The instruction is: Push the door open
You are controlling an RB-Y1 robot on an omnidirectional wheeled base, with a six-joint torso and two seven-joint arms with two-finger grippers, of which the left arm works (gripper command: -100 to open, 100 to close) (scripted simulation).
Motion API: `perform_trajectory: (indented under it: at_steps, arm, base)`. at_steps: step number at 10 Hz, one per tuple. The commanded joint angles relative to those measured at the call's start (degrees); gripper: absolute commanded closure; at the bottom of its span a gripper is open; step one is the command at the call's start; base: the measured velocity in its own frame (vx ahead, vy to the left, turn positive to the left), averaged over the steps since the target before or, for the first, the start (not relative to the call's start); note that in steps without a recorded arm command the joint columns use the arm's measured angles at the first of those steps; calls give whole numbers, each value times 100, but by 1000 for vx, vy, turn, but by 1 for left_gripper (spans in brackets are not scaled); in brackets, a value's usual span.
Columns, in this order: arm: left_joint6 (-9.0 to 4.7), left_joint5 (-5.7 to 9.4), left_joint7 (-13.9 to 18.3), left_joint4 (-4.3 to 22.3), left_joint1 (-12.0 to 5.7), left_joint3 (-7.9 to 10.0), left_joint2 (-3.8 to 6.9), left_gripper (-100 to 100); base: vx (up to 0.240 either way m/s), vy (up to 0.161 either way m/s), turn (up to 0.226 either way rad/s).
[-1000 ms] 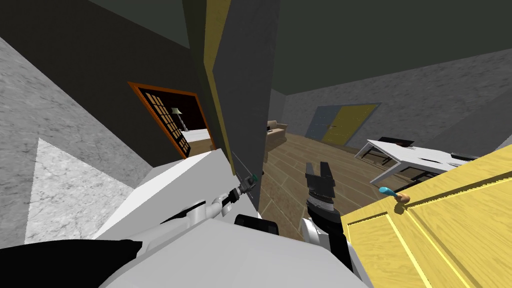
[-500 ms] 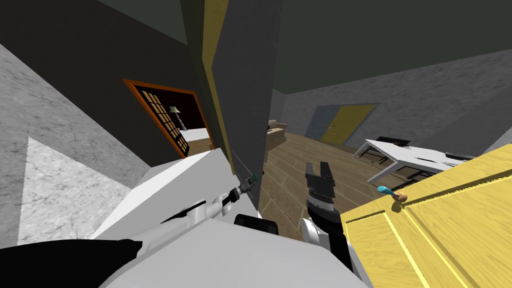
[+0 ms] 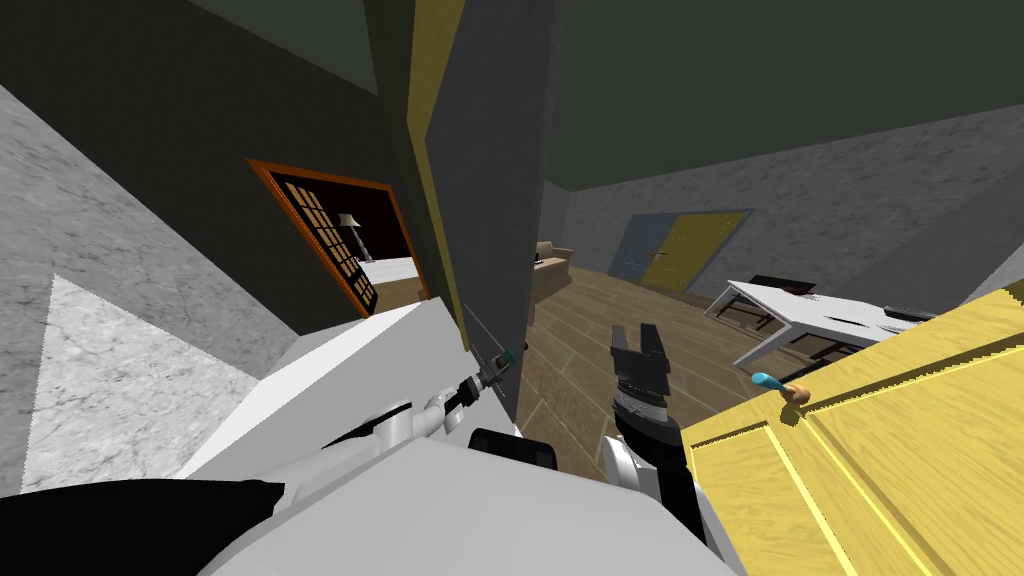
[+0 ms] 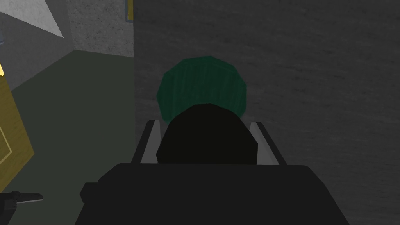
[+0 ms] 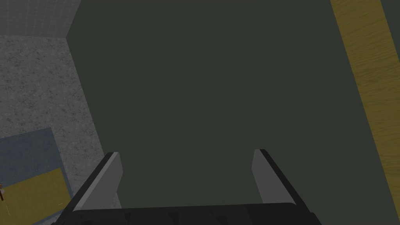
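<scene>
Left pincer (image 4: 203, 124) narrow, clamped on dark base of knob (image 4: 201, 84), its green head past the fingertips, on grey door (image 4: 312, 78). Right pincer (image 3: 635, 340) wide, holding nothing, above floor (image 3: 575, 300). White surface (image 3: 800, 305) beyond. Yellow door (image 3: 880, 470) at right.

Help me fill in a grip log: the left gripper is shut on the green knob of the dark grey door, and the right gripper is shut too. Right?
No: the right gripper is open; the right wrist view shows its fingers well apart. The left gripper is indeed shut on the green knob of the dark grey door.
</scene>
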Motion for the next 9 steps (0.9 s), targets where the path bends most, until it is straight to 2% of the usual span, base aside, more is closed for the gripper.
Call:
perform_trajectory:
  at_steps: [1,5,6,9]
  arm:
    - [26,41,227,-118,36,39,5,100]
    - [74,153,825,-222,125,141,-40,100]
    - [74,153,857,-222,125,141,-40,100]
    - [120,259,1350,-320,208,236,-83,100]
  base:
    - [25,-11,-23]
    - [32,-17,-31]
    - [36,-10,-21]
    - [35,-17,-35]
